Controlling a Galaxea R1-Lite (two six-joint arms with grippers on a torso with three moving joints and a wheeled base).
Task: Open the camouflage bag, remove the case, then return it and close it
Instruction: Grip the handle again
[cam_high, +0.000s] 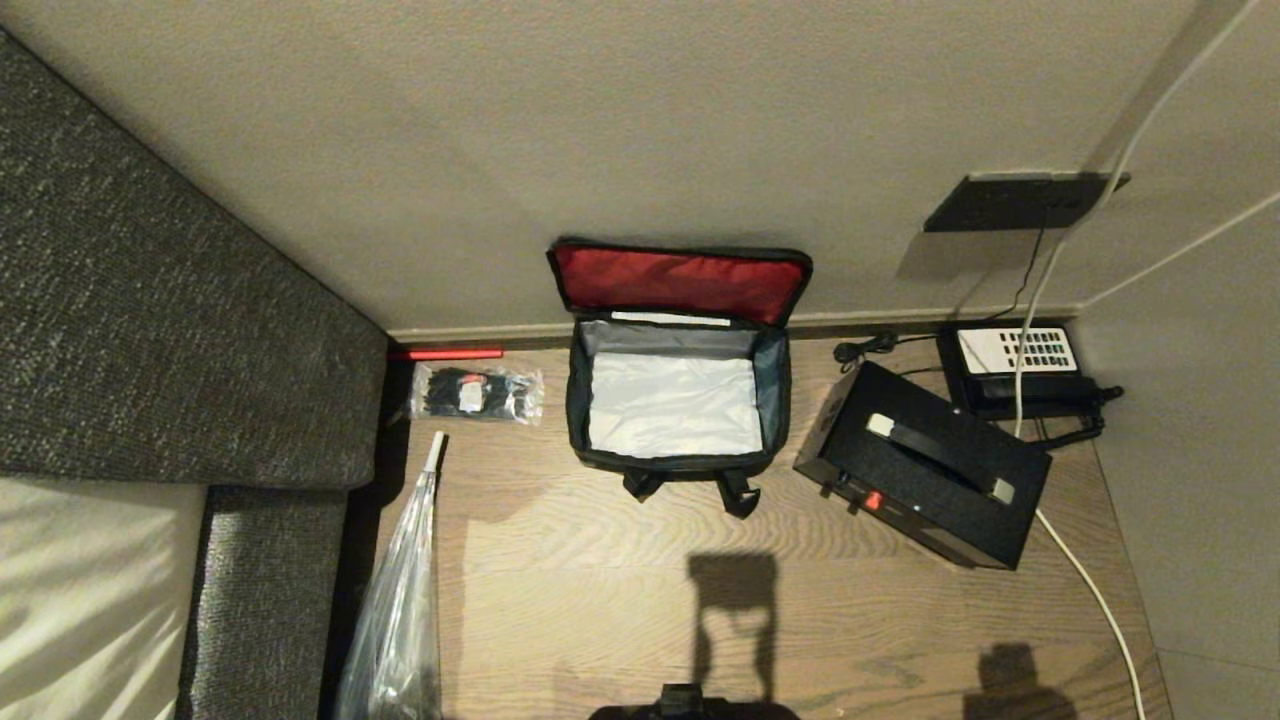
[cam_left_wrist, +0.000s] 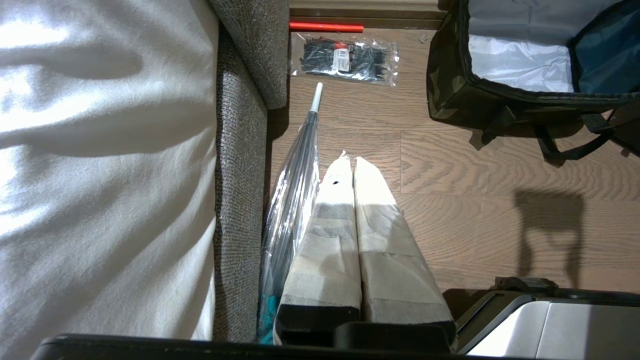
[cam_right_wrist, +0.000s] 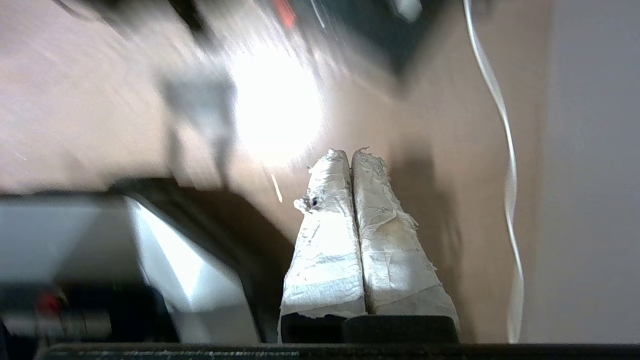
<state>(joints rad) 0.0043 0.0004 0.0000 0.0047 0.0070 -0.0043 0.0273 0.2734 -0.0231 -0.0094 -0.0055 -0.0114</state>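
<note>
A: What does the head view show?

B: The camouflage bag (cam_high: 676, 400) sits on the wooden floor (cam_high: 600, 580) against the wall (cam_high: 600, 120), its lid (cam_high: 680, 282) thrown back so the red lining faces out. The silvery interior holds nothing. The case (cam_high: 925, 462) stands on the floor just to the bag's right, outside it and turned at an angle, handle (cam_high: 938, 456) on top and a small red button (cam_high: 873, 500) on its near side. A black telephone (cam_high: 1020, 368) with a white keypad lies beyond the case, near the wall. Left of the bag are a packet of black cable ties (cam_high: 478, 393) and a clear umbrella (cam_high: 400, 610), beside a grey sofa (cam_high: 170, 330). Neither arm appears here.

A: And the left wrist view?

B: The left gripper (cam_left_wrist: 348, 159) hangs over the floor next to the umbrella (cam_left_wrist: 295, 185), its taped fingers pressed together around nothing. The bag's corner (cam_left_wrist: 450, 85) is well apart from it.

A: The right wrist view?

B: It is blurred. The right gripper (cam_right_wrist: 348, 151) has its wrapped fingers together too, holding nothing, above the floor beside a white cable (cam_right_wrist: 505, 150)
</note>
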